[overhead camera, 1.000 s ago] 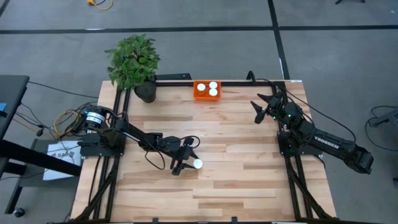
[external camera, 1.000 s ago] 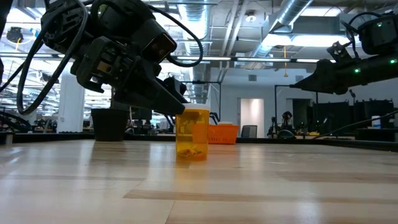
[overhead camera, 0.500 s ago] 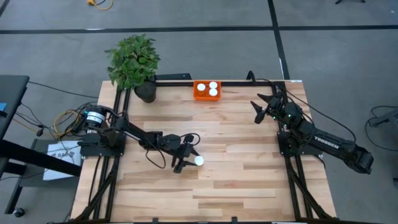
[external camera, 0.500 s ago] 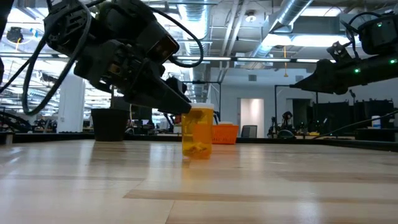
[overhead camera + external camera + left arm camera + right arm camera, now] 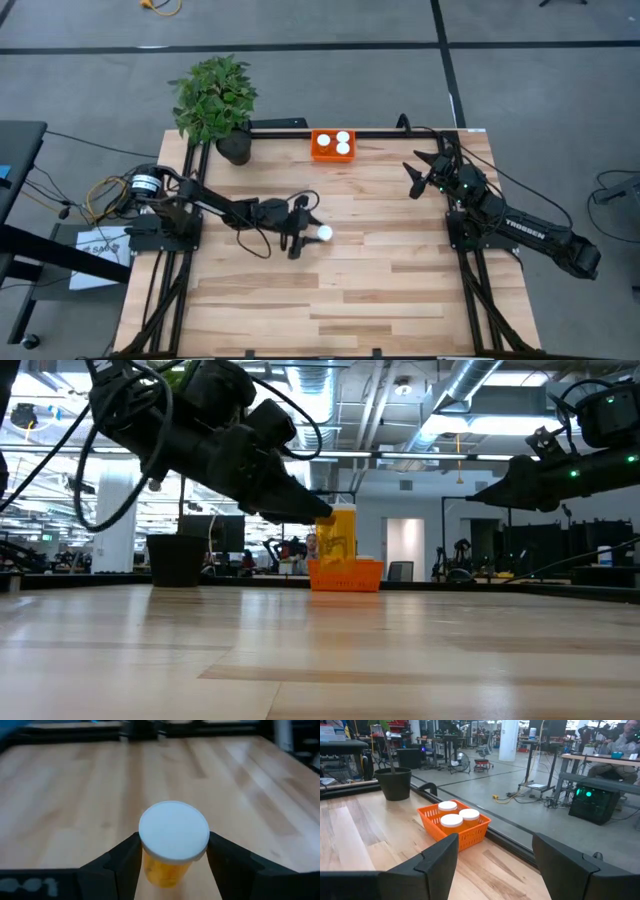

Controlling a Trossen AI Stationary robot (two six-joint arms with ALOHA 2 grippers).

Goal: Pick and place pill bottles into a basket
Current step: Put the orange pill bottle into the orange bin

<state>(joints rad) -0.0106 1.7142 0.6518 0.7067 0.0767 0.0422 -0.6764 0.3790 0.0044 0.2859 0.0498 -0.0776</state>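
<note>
While its two dark, matte fingers press against opposite sides of a bottle (image 5: pixel 323 234), the left hand (image 5: pixel 312 232) holds that bottle clear of the tabletop (image 5: pixel 380 260) near the middle; the low view shows the translucent amber cylinder hanging upright in the air, and the left wrist view looks down on its smooth, round white cap (image 5: pixel 173 831) between the fingers (image 5: pixel 120 865). Three more bottles stand inside the basket (image 5: pixel 320 151), a small bright orange rectangular tray with latticed plastic walls, set at the far edge of the tabletop; their white caps (image 5: pixel 451 821) sit close together and nearly fill it. The right hand (image 5: pixel 424 171) hangs above the right far part of the tabletop, well apart from the basket, its fingers spread wide with nothing between them. Pale wooden planks with long grain lines and slightly differing tones make up the tabletop, which is edged by a black metal frame. A leafy green plant (image 5: pixel 213 97) in a dark round pot (image 5: pixel 393 783) stands at the far left corner. Grey floor crossed by dark lines surrounds the table, and beyond it lies a large workshop with exposed ceiling ducts, white columns, desks and equipment stands.
</note>
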